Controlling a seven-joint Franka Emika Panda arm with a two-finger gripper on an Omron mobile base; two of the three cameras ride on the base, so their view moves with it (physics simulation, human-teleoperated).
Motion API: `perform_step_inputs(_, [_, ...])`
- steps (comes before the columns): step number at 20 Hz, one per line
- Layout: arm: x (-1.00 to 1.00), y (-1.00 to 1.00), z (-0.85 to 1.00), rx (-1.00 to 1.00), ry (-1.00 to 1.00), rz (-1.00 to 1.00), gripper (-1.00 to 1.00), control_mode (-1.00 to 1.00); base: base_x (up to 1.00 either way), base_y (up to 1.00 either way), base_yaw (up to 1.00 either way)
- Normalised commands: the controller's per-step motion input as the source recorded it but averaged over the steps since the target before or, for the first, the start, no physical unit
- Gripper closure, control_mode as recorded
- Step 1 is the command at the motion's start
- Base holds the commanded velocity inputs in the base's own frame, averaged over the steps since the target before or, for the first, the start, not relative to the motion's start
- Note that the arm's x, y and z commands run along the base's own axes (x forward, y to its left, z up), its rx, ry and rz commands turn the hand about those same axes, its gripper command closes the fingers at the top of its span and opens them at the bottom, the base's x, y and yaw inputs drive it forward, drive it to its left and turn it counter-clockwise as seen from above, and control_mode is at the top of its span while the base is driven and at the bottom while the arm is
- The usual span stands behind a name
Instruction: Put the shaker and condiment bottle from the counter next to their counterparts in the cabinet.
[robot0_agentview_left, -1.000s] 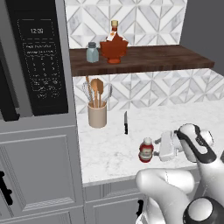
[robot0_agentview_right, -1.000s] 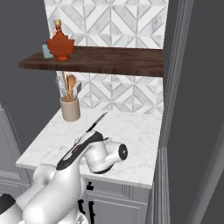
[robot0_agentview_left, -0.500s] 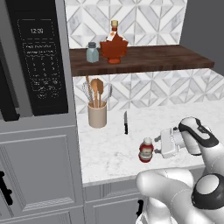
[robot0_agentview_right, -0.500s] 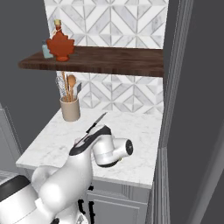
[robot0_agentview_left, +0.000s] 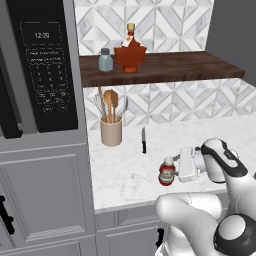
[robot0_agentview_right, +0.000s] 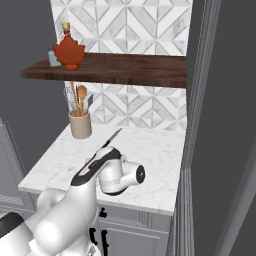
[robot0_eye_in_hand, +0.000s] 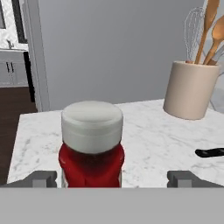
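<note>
One small red bottle stands on the counter, well apart from the utensil crock. Gripper spread wide around it, nothing held. Likely light, rigid, smooth; grip the body below the cap.

Small red bottle with a pale cap, standing up straight right between the open claw tips.

The white arm is bent low, its hand turned sideways. The gripper is held level, jaws spread wide, one fingertip seen at either side, nothing clamped between them.
</note>
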Motion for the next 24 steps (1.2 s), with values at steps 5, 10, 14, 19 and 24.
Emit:
perform_step_inputs(5, [0.0,0.73,-0.39,-0.01,-0.01,-0.12,1.0,-1.0,0.0,0.0,0.0])
perform_step_inputs(10, [0.0,0.75,-0.54,-0.07,0.01,-0.06,1.0,-1.0,0.0,0.0,0.0])
perform_step_inputs(14, [-0.03,0.54,-0.44,-0.1,0.04,0.0,1.0,-1.0,0.0,0.0,0.0])
perform_step_inputs(19, [-0.08,0.17,0.34,0.03,0.01,-0.03,1.0,-1.0,0.0,0.0,0.0])
perform_step_inputs(24, [-0.02,0.0,1.0,0.0,-0.01,-0.09,1.0,-1.0,0.0,0.0,0.0])
